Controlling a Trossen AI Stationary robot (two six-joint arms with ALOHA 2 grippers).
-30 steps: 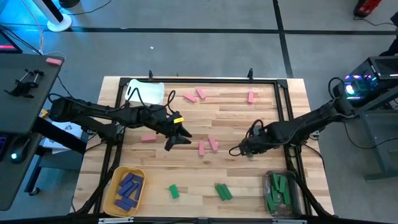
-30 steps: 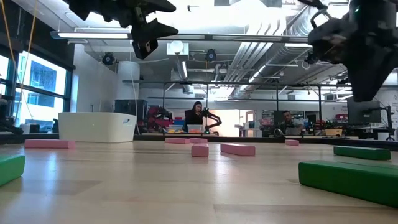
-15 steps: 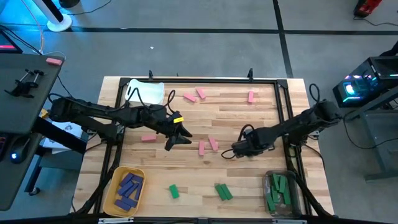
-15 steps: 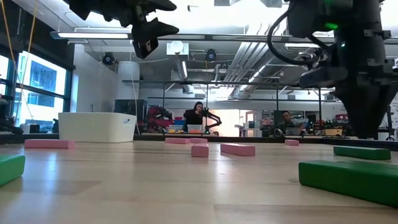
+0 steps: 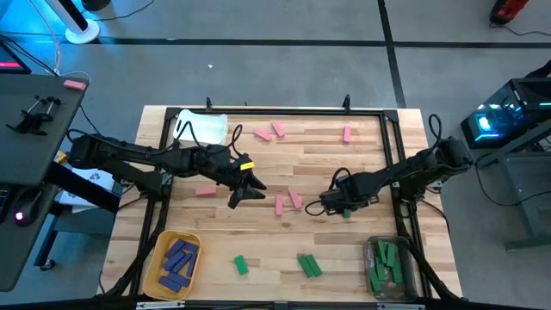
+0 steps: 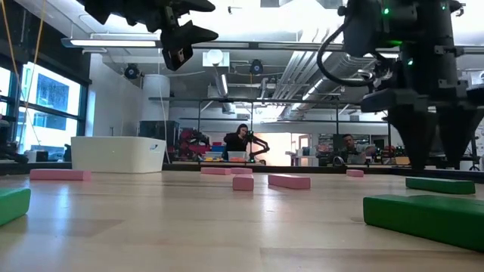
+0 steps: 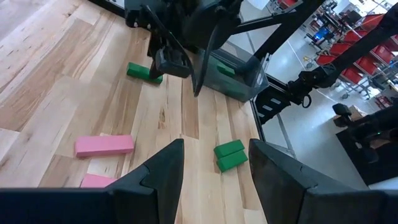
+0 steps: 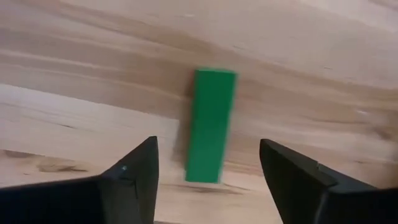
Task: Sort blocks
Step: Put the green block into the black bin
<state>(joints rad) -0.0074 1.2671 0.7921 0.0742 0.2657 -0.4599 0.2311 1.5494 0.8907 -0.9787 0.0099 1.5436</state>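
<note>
Green block (image 8: 210, 124) flat on the tabletop (image 5: 362, 155), right of centre, directly below the right gripper (image 5: 331, 209) and framed between its two spread fingers (image 8: 134, 174), not touched by either (a released, wide stance, nothing held). Just beside it, toward the middle, two pink blocks (image 5: 287, 201). More pink blocks (image 5: 269, 132) scattered along the far side, another pink one (image 5: 205, 191) on the left. Two more green blocks (image 5: 309, 265) and a single green one (image 5: 241, 266) near the front edge. Clear bin (image 5: 387, 267) at the front right corner with green blocks inside; yellow bin (image 5: 173, 263) at the front left with purple blocks (image 5: 178, 257); white bin (image 5: 201, 129) at the far left. Left gripper (image 5: 244, 191) raised above the tabletop left of centre, fingers parted, gripping nothing.
</note>
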